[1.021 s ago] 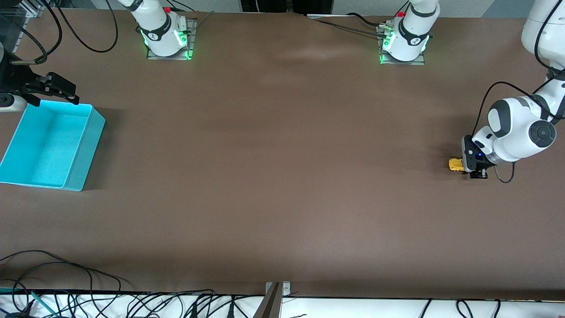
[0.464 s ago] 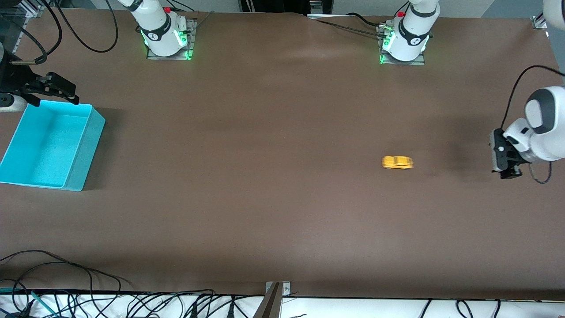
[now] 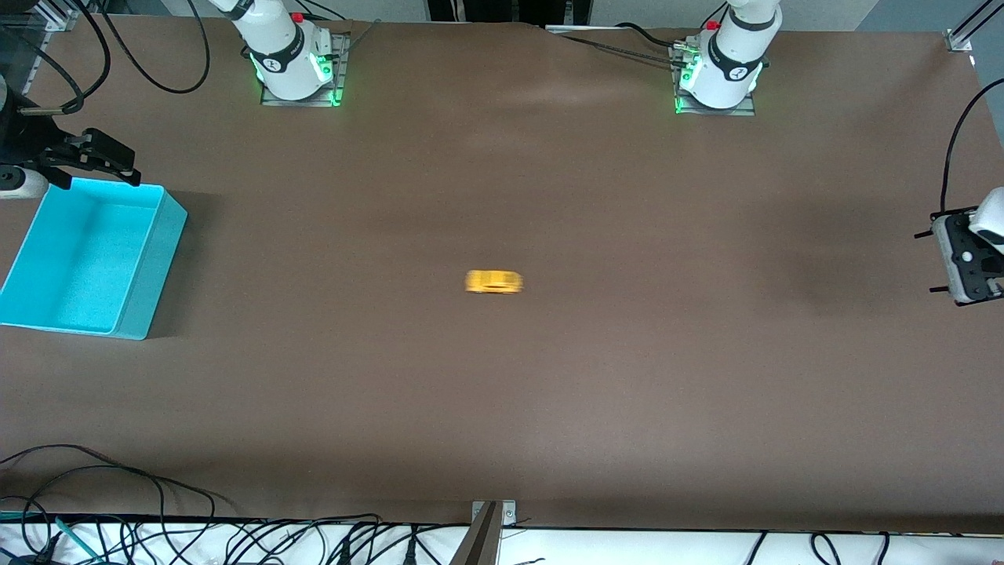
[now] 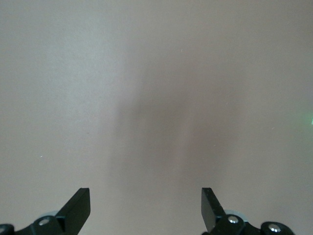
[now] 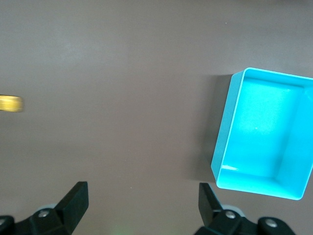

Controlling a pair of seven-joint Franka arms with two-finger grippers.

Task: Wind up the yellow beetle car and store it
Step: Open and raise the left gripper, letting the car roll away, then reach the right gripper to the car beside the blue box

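Note:
The yellow beetle car stands free on the brown table near its middle, blurred as it rolls; it also shows at the edge of the right wrist view. My left gripper hangs open and empty at the left arm's end of the table, well away from the car; in its wrist view the left gripper has only bare table under it. My right gripper is open and empty, waiting by the corner of the cyan bin; its own view shows the right gripper beside that bin.
The cyan bin holds nothing and sits at the right arm's end of the table. Both arm bases stand along the table's edge farthest from the front camera. Cables lie past the nearest edge.
The left gripper opened, let the car go and drew back toward its end of the table. The car rolled from there to mid-table, toward the bin. The right arm stayed put.

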